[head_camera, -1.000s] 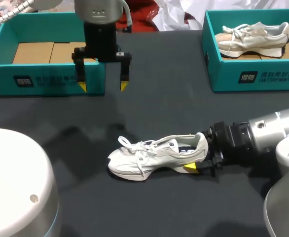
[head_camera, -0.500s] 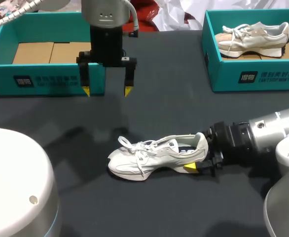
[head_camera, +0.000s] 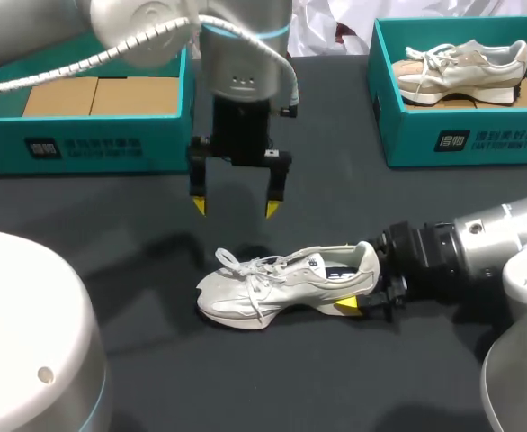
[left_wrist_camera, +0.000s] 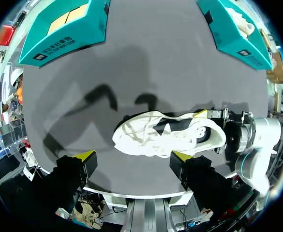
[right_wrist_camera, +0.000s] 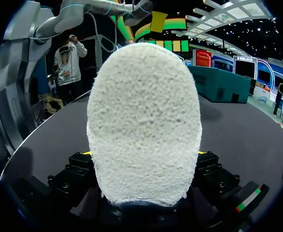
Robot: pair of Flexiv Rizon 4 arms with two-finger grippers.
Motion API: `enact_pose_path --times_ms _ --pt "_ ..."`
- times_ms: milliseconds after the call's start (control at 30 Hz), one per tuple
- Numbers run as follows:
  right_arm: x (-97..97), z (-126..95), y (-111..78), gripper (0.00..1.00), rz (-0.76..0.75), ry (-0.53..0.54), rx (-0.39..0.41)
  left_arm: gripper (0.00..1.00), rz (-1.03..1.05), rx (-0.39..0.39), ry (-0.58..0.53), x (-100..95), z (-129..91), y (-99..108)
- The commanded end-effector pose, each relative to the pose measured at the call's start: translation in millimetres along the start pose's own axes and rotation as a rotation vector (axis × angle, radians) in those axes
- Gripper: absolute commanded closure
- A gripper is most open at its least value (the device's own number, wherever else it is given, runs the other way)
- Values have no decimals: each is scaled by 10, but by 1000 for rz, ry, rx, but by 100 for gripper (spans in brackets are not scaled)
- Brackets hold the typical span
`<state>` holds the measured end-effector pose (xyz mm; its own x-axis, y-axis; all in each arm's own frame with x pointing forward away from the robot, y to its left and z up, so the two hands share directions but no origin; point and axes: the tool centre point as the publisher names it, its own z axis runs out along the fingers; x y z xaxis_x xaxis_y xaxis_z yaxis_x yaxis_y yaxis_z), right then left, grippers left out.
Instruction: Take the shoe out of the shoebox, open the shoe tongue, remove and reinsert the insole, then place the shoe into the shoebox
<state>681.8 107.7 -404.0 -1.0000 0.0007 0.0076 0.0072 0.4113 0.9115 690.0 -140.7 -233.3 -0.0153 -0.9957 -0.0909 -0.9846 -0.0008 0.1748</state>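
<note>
Under both claws: black matte tabletop [head_camera: 335, 378], largest item.

Beyond left claw [head_camera: 235, 209], off to its L and well apart: open teal cardboard shoebox [head_camera: 93, 148]. Tan card panels [head_camera: 93, 94] line its floor. No shoe in it.

Beyond right claw [head_camera: 361, 283], well apart: second teal cardboard shoebox [head_camera: 479, 139], also open. Beige lace-up sneaker [head_camera: 461, 67] inside, toe toward the other box.

Between the claws: white lace-up sneaker [head_camera: 272, 286], on the tabletop, resting on its sole, outside both boxes. Toe points to robot's L, heel to R. Laces loose over the front.

Left claw: hangs above the tabletop, fingers pointing down and spread wide, nothing held. Sneaker sits just ahead of it on the near side, w/ clear air between. Per left wrist view, sneaker lies ahead of the tips, across the gap between them.

Right claw: comes in low from R, approx. level w/ the tabletop. Fingers sit one each side of the sneaker's heel and are closed on it. Per right wrist view, the heel fills the space between the fingers, w/ only slivers of yellow tip showing either side.
</note>
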Motion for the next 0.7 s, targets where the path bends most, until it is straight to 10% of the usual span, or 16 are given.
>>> enact_pose_path --times_ms 33,700 --pt "-3 35 0 100 1 -3 4 0 -2 12 -16 80 0 44" --pt "-3 35 0 100 1 -3 4 0 -55 -30 11 630 283 68"
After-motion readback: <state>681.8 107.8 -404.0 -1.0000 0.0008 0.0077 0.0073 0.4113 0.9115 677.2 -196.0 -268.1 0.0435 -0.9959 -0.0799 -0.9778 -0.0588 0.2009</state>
